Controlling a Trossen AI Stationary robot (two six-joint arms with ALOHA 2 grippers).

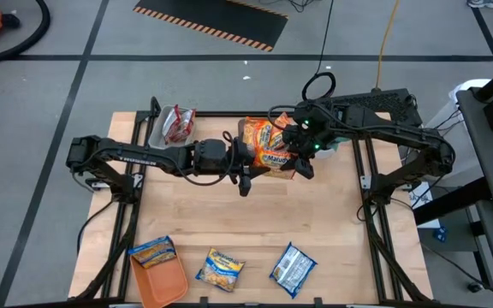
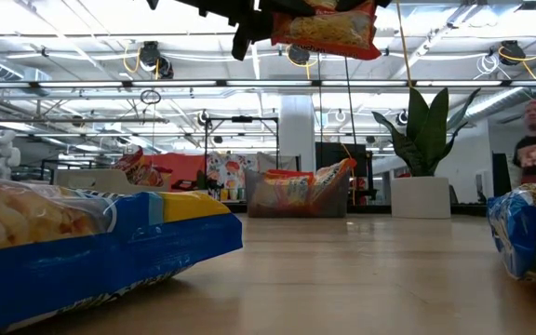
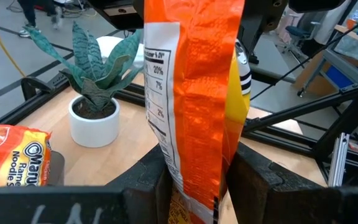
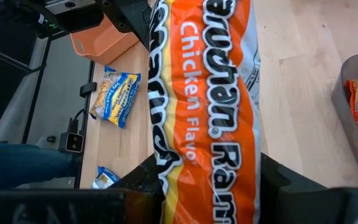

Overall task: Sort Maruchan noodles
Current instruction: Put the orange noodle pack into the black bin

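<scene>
Orange chicken-flavour packet [image 4: 210,112] fills both wrist views, lifted clear above the desk [image 1: 229,222] and pinched from two sides. On the side away from the potted plant [image 3: 95,93], the left claw [image 3: 194,180] has its fingers closed narrowly on the packet's edge; on the plant's side, the right claw [image 4: 207,186] clamps the opposite end the same way. Just beyond the held packet sits a grey bin [image 1: 251,128] with more orange packets. Another bin with a red packet [image 1: 178,124] is farther from the plant. Far from the plant, at the desk's opposite edge, lie three blue-and-yellow packets: one [image 1: 154,251] on the orange tray [image 1: 165,282], one [image 1: 220,269] beside it, one [image 1: 294,269] farther along.
</scene>
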